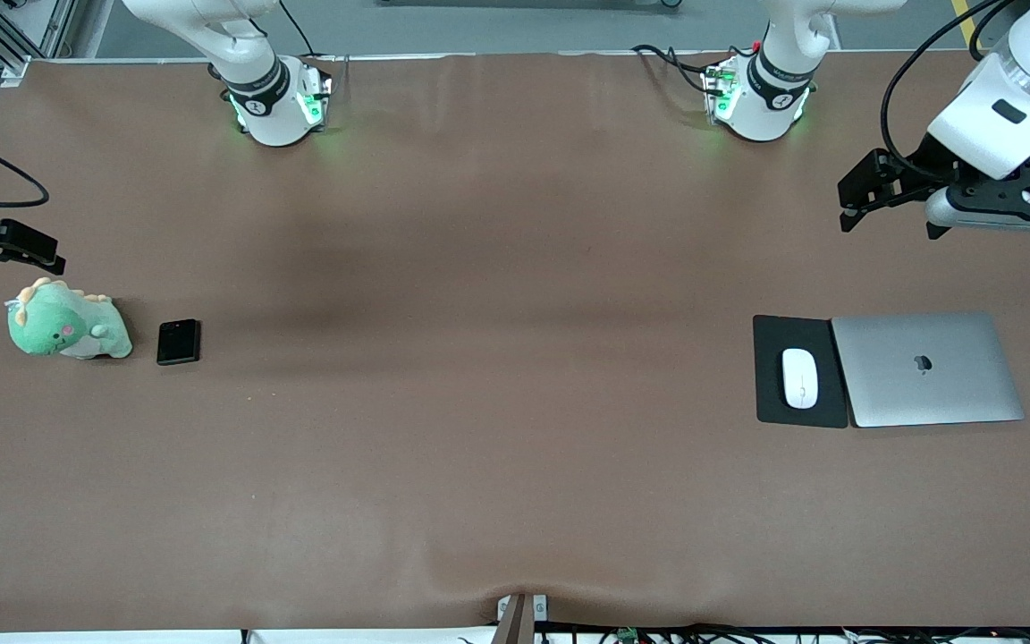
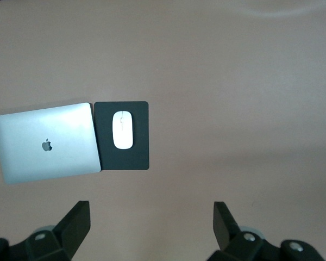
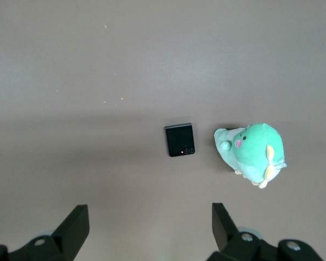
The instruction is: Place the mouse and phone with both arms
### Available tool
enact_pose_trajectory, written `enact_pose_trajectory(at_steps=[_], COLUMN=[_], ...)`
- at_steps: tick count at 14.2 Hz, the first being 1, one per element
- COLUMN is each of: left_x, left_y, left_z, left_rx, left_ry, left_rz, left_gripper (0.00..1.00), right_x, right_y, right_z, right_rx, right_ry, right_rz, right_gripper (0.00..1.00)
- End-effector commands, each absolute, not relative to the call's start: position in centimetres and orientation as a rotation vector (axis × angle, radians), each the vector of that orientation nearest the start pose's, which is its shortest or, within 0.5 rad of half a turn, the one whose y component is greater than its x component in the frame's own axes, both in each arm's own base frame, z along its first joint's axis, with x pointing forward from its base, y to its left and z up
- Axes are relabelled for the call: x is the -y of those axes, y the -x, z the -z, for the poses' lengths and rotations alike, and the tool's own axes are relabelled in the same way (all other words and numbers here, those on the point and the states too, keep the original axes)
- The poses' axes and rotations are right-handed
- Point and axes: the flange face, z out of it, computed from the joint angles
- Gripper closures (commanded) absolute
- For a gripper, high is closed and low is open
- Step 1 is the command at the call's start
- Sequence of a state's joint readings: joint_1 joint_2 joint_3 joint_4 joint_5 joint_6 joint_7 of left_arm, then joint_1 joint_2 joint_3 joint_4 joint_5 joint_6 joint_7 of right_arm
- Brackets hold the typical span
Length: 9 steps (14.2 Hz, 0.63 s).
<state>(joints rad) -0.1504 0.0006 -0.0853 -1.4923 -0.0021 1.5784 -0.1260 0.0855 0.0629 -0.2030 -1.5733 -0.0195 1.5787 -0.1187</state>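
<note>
Table [image 1: 497,429] carries one mouse [image 1: 799,377], one phone [image 1: 178,342]; left hand [image 2: 152,228] and right hand [image 3: 149,228] gape wide, empty.

A closed silver laptop with a dark logo [image 1: 928,368] lies flat on the brown matte worktop [image 1: 479,402], touching a flat black rectangular pad [image 1: 774,404]. Well apart, at the right arm's end, sits a green plush toy, perhaps a dinosaur [image 1: 66,322].

Even overhead light, all views sharp. Soft dark shadow band across the table [image 1: 443,313]. Mild glare on the laptop [image 2: 46,142] lid. Green glow at arm bases.
</note>
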Motion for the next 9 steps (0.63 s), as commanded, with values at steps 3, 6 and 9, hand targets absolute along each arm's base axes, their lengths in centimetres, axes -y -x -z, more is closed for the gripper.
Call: enact_pose_trajectory(at_steps=[3,6,9], left_x=[11.7,11.6,11.4], left_y=[-54.1,-54.2,-54.2], left_z=[-66.9,-66.8,-66.7], left_rx=[-0.122,-0.12,-0.118], left_ry=[3.141,3.144,3.144], left_rz=[0.148,0.145,0.143], left_gripper=[0.0,0.0,0.0], right_x=[7.1,6.5,5.9], right_y=[-55.9,-55.9,-55.3], right_z=[-59.6,-59.9,-60.9], right_rx=[-0.048,-0.079,-0.173], right_ry=[3.18,3.176,3.177], right_rz=[-0.109,-0.103,-0.083], right_gripper=[0.0,0.0,0.0])
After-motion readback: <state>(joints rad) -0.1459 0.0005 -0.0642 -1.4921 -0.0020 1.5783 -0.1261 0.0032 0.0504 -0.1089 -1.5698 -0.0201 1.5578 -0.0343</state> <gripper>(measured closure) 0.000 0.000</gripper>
